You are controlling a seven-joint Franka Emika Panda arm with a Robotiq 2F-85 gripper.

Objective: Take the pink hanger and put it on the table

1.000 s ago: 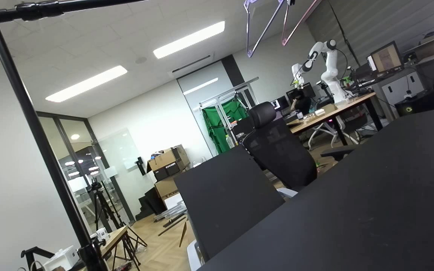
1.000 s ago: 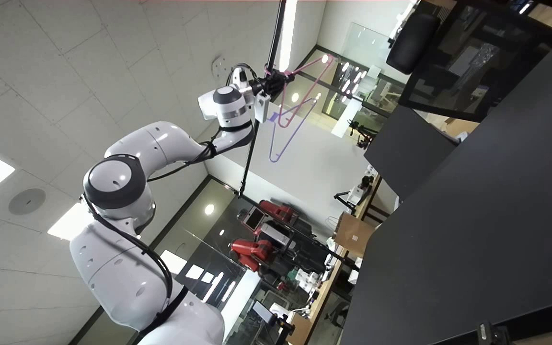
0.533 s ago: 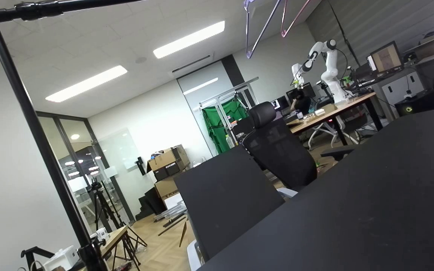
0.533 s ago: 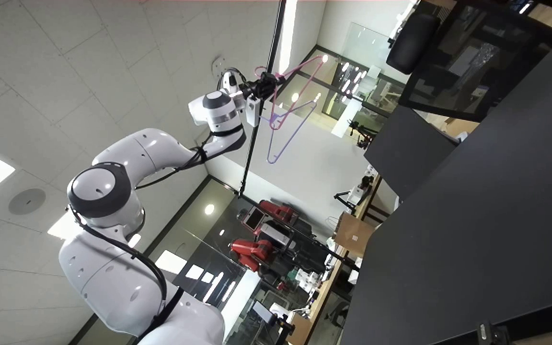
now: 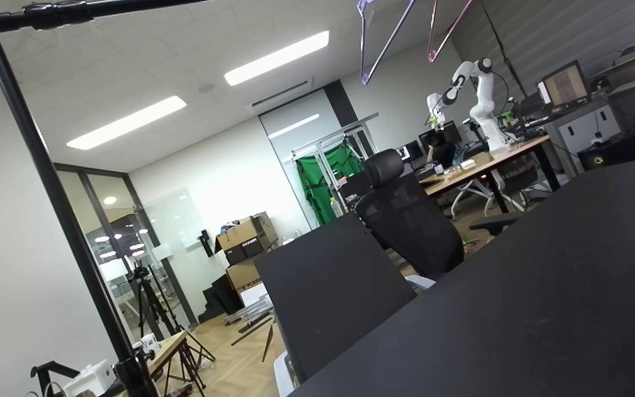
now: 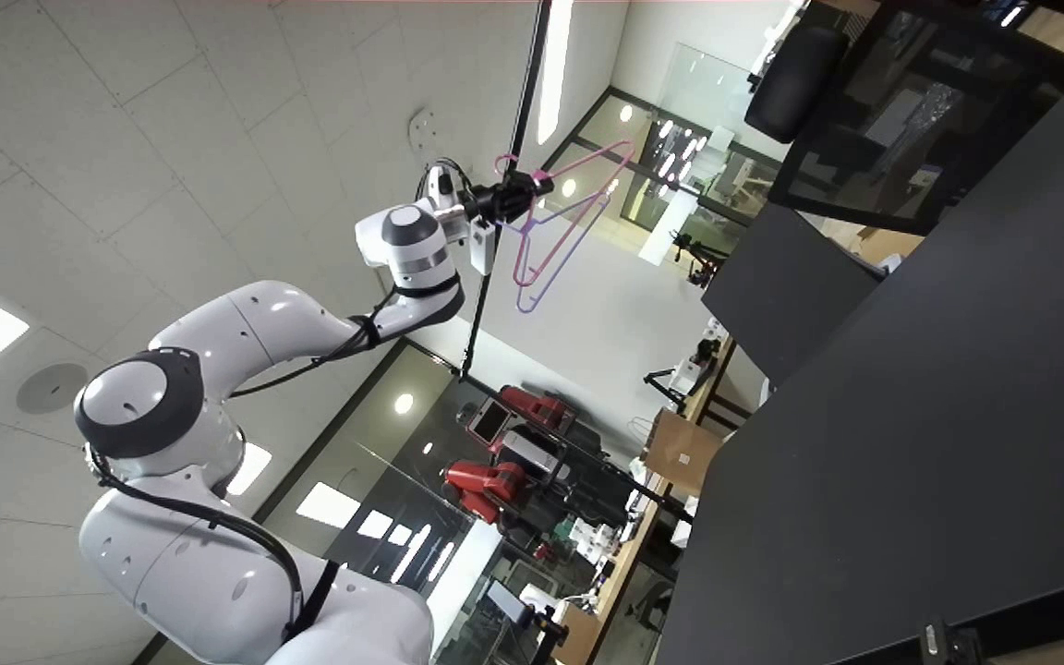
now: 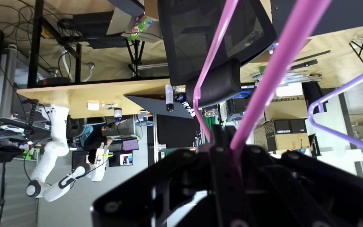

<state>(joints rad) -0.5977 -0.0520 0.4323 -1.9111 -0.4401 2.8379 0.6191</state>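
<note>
We see the black table point(image 6: 892, 397) in both exterior views and our white arm point(image 6: 287, 328) raised in an exterior view. The pink hanger point(image 7: 279, 63) is up in the air, well apart from the table, near the purple hanger point(image 7: 342, 89); our gripper point(image 6: 541, 183) is clenched around the pink one's neck.

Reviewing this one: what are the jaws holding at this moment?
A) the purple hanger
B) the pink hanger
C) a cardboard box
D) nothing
B: the wrist view shows the pink hanger running in between the closed jaws, while the purple hanger shows apart from them near that picture's edge.
</note>
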